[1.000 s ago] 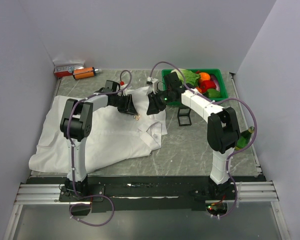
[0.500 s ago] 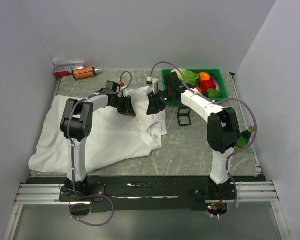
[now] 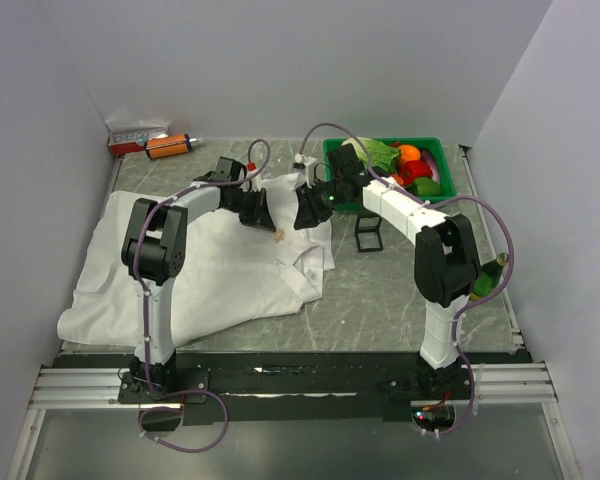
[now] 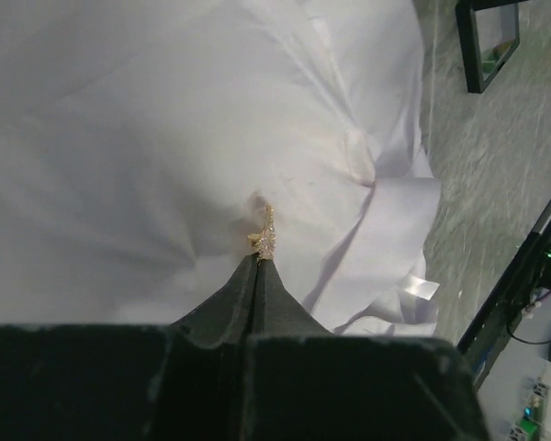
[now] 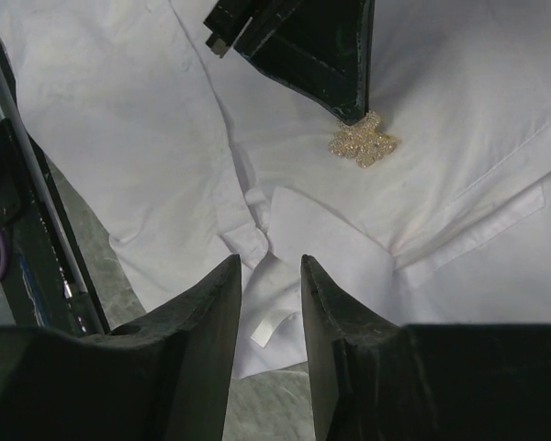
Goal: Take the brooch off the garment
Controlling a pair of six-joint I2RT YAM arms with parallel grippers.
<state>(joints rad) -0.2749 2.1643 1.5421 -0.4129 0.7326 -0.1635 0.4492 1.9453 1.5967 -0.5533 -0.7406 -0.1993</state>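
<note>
One tiny gold-tan star-shaped brooch (image 5: 363, 142) sits on the crumpled white shirt (image 3: 200, 270), which covers the left half of the grey marbled tabletop (image 3: 400, 290); the pin lies toward the far edge. The left hand (image 4: 259, 260) has its fingers pinched tight on the brooch's edge. The right hand (image 5: 269, 266) hangs just beside it, fingers narrowly parted, gripping nothing.

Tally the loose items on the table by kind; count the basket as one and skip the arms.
shirt: 1
brooch: 1
green basket: 1
black stand: 1
orange canister: 1
red-and-white box: 1
green bottle: 1
Total: 7
</note>
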